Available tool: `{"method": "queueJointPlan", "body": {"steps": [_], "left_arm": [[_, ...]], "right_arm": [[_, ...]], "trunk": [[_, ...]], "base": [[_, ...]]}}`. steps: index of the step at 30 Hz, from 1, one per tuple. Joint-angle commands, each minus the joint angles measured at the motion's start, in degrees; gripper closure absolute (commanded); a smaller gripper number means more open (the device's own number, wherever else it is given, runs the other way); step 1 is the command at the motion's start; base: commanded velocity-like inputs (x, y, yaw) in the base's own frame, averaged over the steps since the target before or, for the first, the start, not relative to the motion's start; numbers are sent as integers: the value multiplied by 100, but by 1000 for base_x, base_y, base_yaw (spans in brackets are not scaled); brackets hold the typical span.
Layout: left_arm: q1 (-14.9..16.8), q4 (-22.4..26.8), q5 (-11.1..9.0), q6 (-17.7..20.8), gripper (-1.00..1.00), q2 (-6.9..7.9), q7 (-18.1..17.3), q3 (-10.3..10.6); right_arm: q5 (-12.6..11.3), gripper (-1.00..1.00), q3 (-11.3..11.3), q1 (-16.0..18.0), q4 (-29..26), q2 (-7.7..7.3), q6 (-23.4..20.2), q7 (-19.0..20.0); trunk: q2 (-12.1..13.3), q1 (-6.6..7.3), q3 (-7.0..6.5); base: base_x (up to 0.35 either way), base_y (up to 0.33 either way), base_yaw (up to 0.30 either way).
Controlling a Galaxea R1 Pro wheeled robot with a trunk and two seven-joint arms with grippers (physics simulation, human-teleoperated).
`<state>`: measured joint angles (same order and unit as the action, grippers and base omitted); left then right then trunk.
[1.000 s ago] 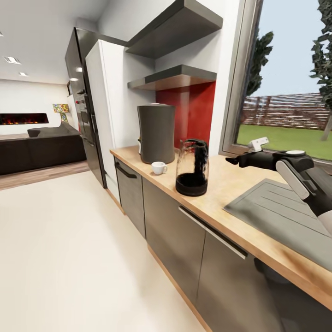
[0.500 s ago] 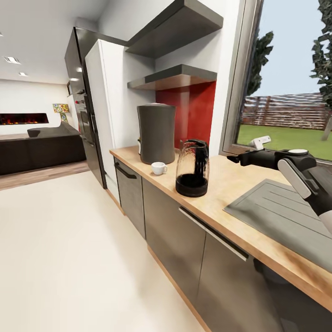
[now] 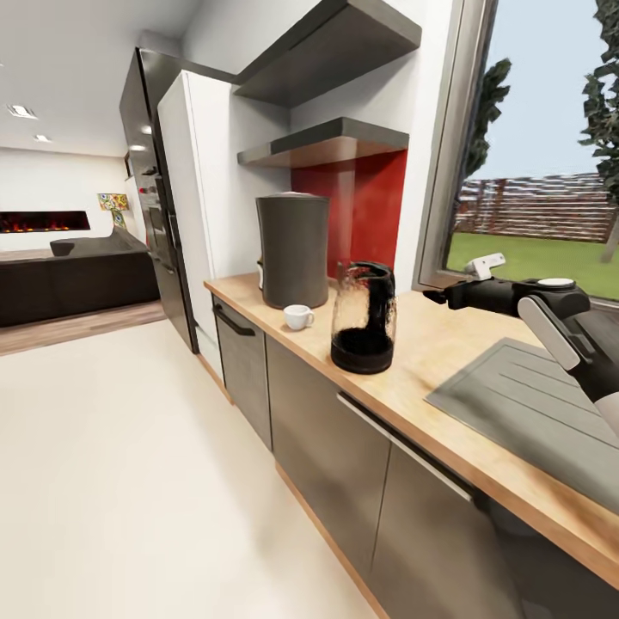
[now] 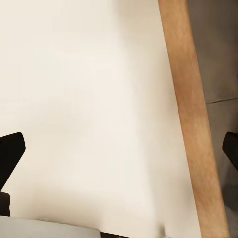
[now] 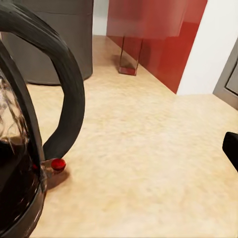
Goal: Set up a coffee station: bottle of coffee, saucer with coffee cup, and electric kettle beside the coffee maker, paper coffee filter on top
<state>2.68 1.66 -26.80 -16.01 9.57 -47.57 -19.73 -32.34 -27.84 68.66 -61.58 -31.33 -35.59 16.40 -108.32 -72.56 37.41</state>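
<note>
The dark grey coffee maker (image 3: pixel 292 249) stands on the wooden countertop (image 3: pixel 430 344) near the fridge. A small white coffee cup (image 3: pixel 298 317) sits in front of it, directly on the counter. The glass electric kettle (image 3: pixel 364 318), with dark liquid at its base and a black handle (image 5: pixel 64 94), stands a little nearer to me. My right gripper (image 3: pixel 432 297) hovers open above the counter just beyond the kettle, its fingertip (image 5: pixel 231 148) at the edge of the right wrist view. My left gripper (image 4: pixel 119 151) is open over the floor. Bottle, filter and saucer are out of view.
A grey sink (image 3: pixel 533 404) is set into the counter under my right arm. Two empty-looking shelves (image 3: pixel 335 142) hang above a red backsplash (image 3: pixel 365 206). A clear glass item (image 5: pixel 130 57) stands by the backsplash. A tall fridge (image 3: pixel 185 198) ends the counter; cream floor (image 3: pixel 129 464) lies to the left.
The whole view has shifted slightly, so the camera moved. My right gripper rose a little over the counter. Kettle, cup and coffee maker stay put.
</note>
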Motion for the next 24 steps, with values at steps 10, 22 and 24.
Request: {"method": "queueJointPlan", "body": {"steps": [10,22,24], "left_arm": [[5,-8,46,-33,-100,1,-15,-43],[5,-8,46,-32,-100,1,-20,-47],[5,-8,46,-32,-100,1,-22,-47]], "right_arm": [[-9,-100,-11,7,-3,-5,-18,4],[-8,-100,-11,7,-3,-5,-18,4],[-9,-100,-11,7,-3,-5,-18,4]], "trunk": [[-3,0,6],[-3,0,6],[-3,0,6]], "base": [[44,11,0],[47,4,0],[14,9,0]]}}
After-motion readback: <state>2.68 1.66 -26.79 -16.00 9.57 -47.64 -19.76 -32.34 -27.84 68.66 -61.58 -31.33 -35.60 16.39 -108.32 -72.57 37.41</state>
